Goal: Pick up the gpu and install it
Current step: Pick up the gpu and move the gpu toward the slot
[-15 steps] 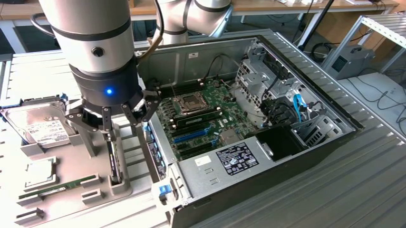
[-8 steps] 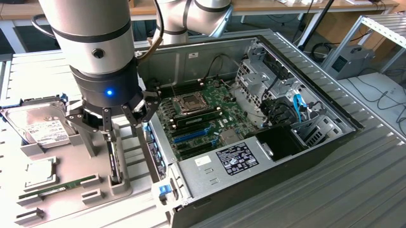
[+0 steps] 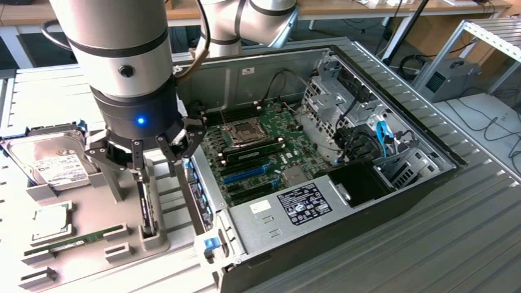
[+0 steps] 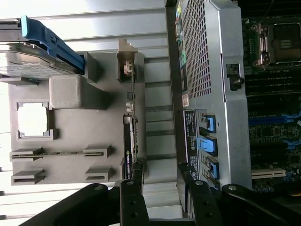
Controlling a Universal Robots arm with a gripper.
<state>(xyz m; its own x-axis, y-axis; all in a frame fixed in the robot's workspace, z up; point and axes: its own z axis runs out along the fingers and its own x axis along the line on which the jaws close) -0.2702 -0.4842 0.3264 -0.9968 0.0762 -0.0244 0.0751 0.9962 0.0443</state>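
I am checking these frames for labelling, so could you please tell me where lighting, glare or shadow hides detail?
Exterior view: even room light, a bright sheen on the arm's silver casing, a blue lamp glowing above the gripper, deep shadow beside the power supply. Wrist view: pale holder evenly lit, motherboard dim, the gpu a dark edge-on strip.

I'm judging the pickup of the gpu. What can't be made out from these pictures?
- Fan face of the gpu: exterior view, card stands edge-on in the gray holder, top behind the end effector.
- Whether a finger touches the card: wrist view, one finger overlaps its end.
- Motherboard slot latches: exterior view, too small.
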